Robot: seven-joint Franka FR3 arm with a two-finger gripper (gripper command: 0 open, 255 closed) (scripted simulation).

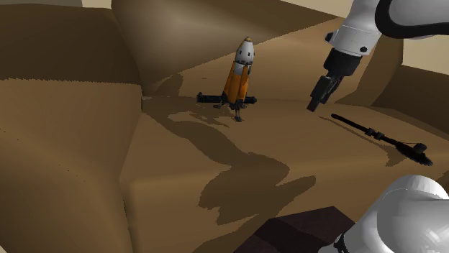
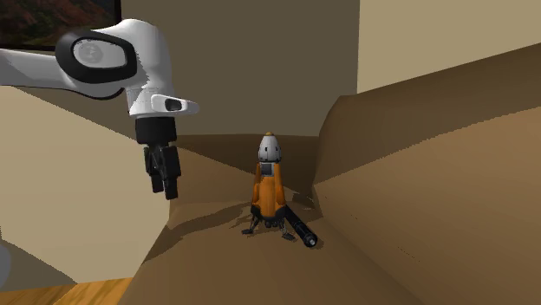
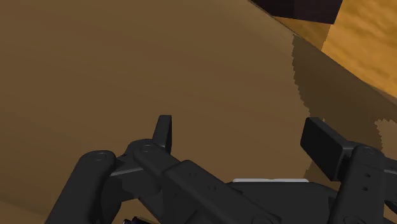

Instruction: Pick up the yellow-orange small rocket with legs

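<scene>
The pincer is being held open. The rocket is being judged light, rigid, best gripped mid-body.

The gripper is hovering over a plain brown surface, its two black fingers standing apart with the brown showing between them. At one o'clock from the gripper a shadow is lying across the brown. Beyond it an orange floor is showing, with a dark block sitting at its far edge.

A living room: brown sofa (wood floor beside it).
</scene>
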